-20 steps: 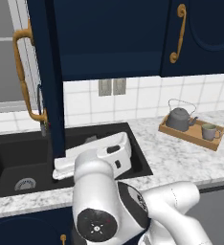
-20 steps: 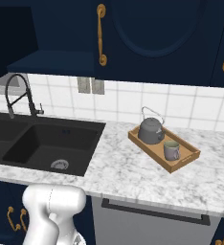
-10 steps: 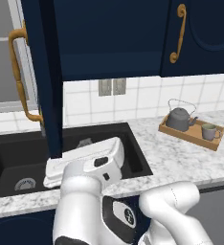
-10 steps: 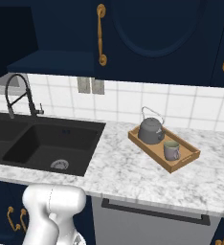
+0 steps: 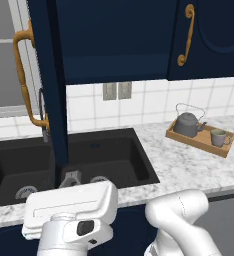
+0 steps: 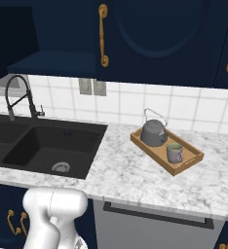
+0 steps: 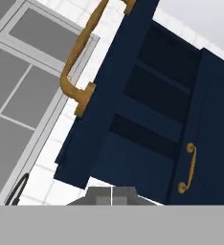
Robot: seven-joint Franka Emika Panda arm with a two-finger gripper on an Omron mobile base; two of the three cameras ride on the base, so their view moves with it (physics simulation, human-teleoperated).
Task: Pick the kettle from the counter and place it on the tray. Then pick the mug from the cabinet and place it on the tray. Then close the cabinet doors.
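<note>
Resting side by side on shallow light-brown wooden tray [image 6: 190,163]: squat dark-grey metal kettle with wire handle [image 6: 153,133] and small grey-beige mug [image 6: 174,152], kettle towards the wall, mug towards the counter's front edge. Tray set on white-and-grey speckled marble counter [image 6: 135,180], right of black double sink [image 6: 47,146], well apart from pincer [image 7: 112,195] and off to its right. Pincer fully closed, holding nothing, pointed upward at dark navy-blue wall cabinet [image 7: 157,119] with inner shelf exposed. Left tall navy panel door [image 5: 49,85] standing open, edge-on above the sink, curved brass-orange handle [image 5: 26,80] on its outer face, up and left of pincer in the hand view. Right tall navy panel door [image 6: 160,39] closed, brass-orange handle [image 6: 103,34] at its left edge. Black spring-neck tap [image 6: 18,95] behind the sink; grey-framed window [image 7: 23,86] left of the open door.
</note>
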